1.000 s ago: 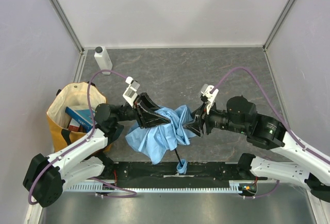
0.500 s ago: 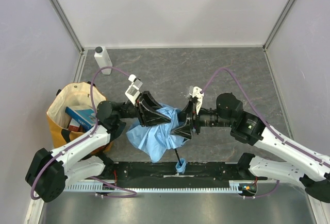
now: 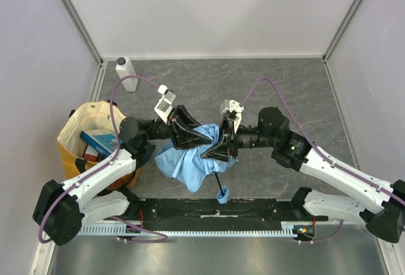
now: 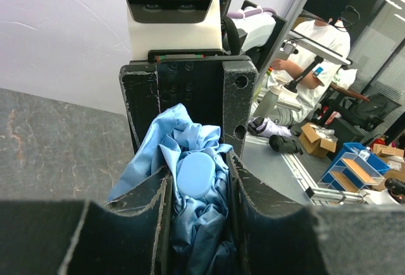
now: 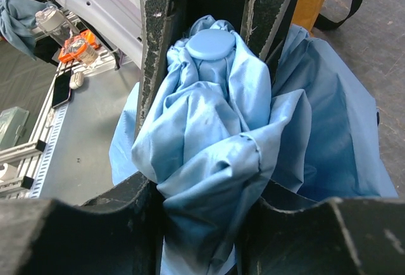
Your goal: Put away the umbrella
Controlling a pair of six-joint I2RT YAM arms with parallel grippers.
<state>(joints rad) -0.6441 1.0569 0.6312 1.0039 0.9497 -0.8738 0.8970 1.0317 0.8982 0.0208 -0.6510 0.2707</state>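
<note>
The sky-blue umbrella (image 3: 186, 164) hangs crumpled between both arms over the middle of the table. Its black shaft (image 3: 217, 183) points toward the near edge and ends in a small blue handle (image 3: 222, 194). My left gripper (image 3: 201, 138) is shut on the bunched fabric just behind the round blue tip cap (image 4: 195, 172). My right gripper (image 3: 218, 150) faces it nose to nose from the right. Its jaws are pressed onto a thick wad of the umbrella's fabric (image 5: 215, 142), and the same cap (image 5: 210, 44) shows beyond it.
A yellow-and-cream tote bag (image 3: 74, 129) stands open at the left with a blue book inside. A white plastic bottle (image 3: 126, 73) stands in the far left corner. White walls close the table on three sides.
My right gripper has moved left up against the left gripper and narrowed onto the fabric. The canopy has been squeezed into a tighter bundle. The left gripper has kept its hold.
</note>
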